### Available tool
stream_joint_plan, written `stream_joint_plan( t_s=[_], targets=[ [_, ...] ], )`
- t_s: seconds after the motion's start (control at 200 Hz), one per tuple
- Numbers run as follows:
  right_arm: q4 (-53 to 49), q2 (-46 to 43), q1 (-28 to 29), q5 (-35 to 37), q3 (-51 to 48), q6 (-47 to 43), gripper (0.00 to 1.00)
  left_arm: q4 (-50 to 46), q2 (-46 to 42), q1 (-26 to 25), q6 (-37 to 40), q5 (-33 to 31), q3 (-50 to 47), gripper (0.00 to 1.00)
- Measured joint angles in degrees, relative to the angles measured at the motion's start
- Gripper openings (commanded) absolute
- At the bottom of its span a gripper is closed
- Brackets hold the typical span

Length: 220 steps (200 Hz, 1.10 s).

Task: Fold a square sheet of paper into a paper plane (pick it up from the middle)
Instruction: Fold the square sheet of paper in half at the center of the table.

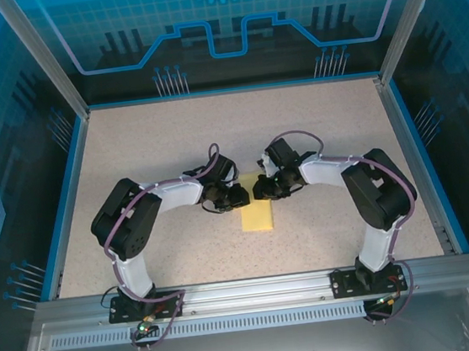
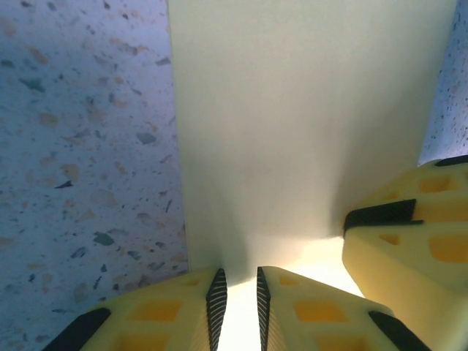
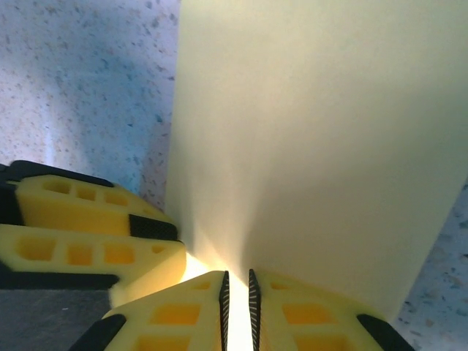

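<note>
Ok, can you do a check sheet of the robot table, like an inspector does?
Surface: speckled beige table, nothing spilled.
Job's things: yellow sheet of paper in the middle, near end lying on the table, its middle up between the grippers.
Clutter: nothing seen.
Grippers: left gripper and right gripper are both pinched shut on the paper, side by side.
Cables: purple cables loop along both arms, clear of the paper.
Surroundings: blue see-through walls around the table, metal rail along the near edge.
</note>
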Motion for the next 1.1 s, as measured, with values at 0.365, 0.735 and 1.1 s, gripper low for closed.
stream_joint_plan(
  t_s=[0.365,0.735,1.1],
  targets=[
    [1.64,1.01,-0.70,-0.04,-1.40,-1.51,0.19,-0.98,0.50,-0.09,0.22,-0.26,0.76,0.23],
    [3.93,-0.24,-2.16,-1.09,-3.82,-2.67,0.19,-1.11,1.14,-0.17,1.07,-0.61,1.51,0.23],
    [3.58,-2.75,-5.14,-0.39,-6.25,-3.28,0.19,-0.90,1.62,-0.28,1.49,-0.66,2.03,0.23]
  ],
)
